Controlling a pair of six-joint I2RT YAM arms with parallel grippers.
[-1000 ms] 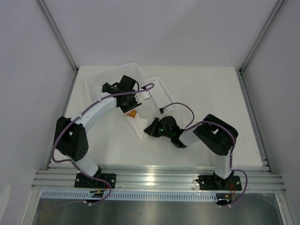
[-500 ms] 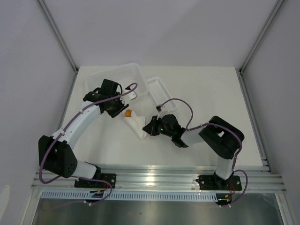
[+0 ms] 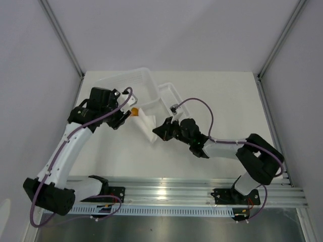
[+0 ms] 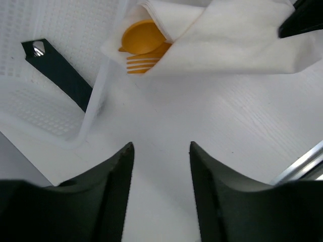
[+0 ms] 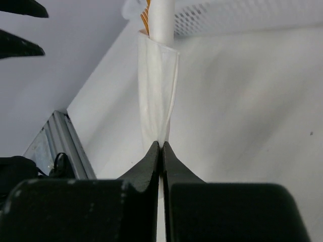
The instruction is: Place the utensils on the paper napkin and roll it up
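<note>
Nearly done: left tool [image 4: 160, 147] backs away

It has withdrawn leftward, spread and empty. The right tool [image 5: 161, 146] stays clenched on the near end of the paper napkin [image 5: 157, 98], which is held rolled above the tabletop [image 3: 227, 101], orange utensils [image 4: 143, 46] poking from its far end. Rolling looks essentially finished.

The white worktop [image 3: 227, 101] carries a large tray [image 3: 144, 80] and a smaller tray [image 3: 171, 96] at upper centre, with the rolled paper napkin [image 3: 146, 126] held up just below them in view.
</note>
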